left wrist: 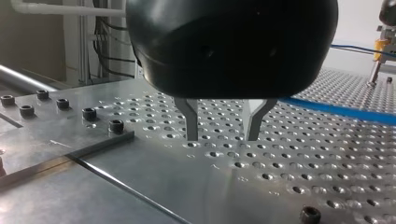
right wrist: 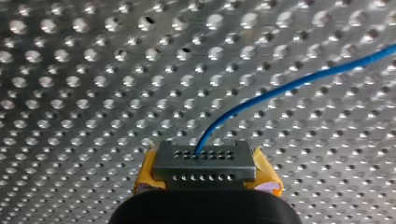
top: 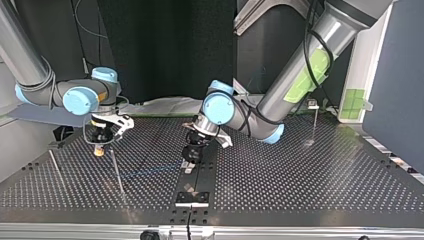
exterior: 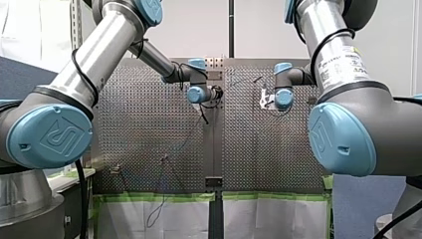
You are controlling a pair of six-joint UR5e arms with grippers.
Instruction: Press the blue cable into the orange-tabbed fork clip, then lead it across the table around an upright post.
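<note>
In the right wrist view my right gripper is shut on the blue cable, which comes out between its yellow pads and runs away over the perforated table. My left gripper hangs just above the table with its metal fingers apart and nothing between them. The blue cable lies on the plate a little beyond those fingers. In the top view my right gripper is at the left and my left gripper is at the middle, with a faint blue cable between them. I cannot make out the orange-tabbed clip.
Thin upright posts stand near my right gripper at the top view's left, and another stands away from it at the far right. A small bracket sits on the centre seam. Black bolt heads line the plate edge beside my left gripper.
</note>
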